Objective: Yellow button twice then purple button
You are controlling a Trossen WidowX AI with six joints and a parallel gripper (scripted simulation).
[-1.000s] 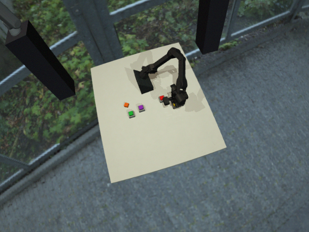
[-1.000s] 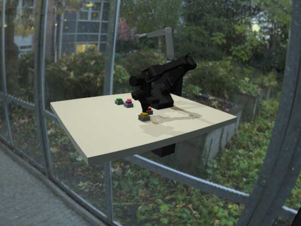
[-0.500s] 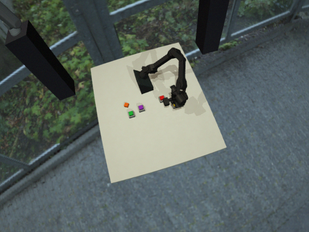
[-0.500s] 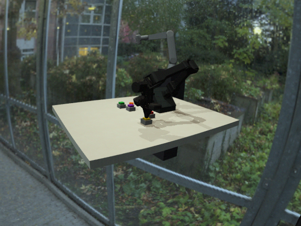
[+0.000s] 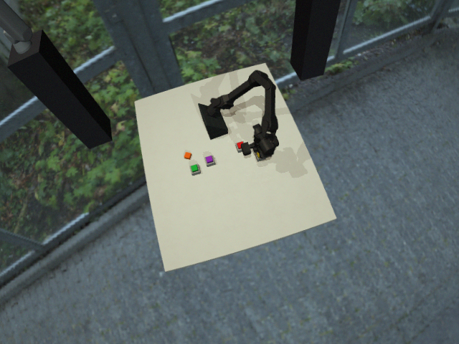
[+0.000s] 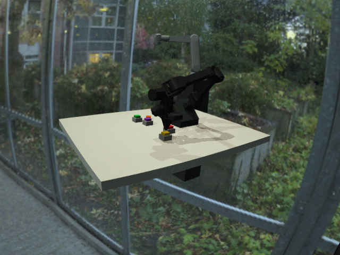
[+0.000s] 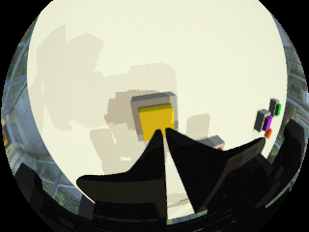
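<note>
Gripper (image 7: 166, 134) fingers together, nothing between them, tips poised just above the yellow button (image 7: 156, 120) at centre of the wrist view. In the exterior view a small gap shows between tips and cap (image 6: 165, 133).

Handling, as judged: rigid cap on a spring, fixed grey housing; no grasp needed, just push straight down on the cap's middle until it bottoms.

Purple button (image 5: 209, 159) sits left of centre in the top view, well apart, beside the green button (image 5: 194, 168) and an orange block (image 5: 187, 155). Red button (image 5: 239, 145) is just beside the gripper.

No containers in view.

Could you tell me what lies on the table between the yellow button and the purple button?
The red button lies roughly between the yellow button and purple button, nearer the yellow; top view.
</note>
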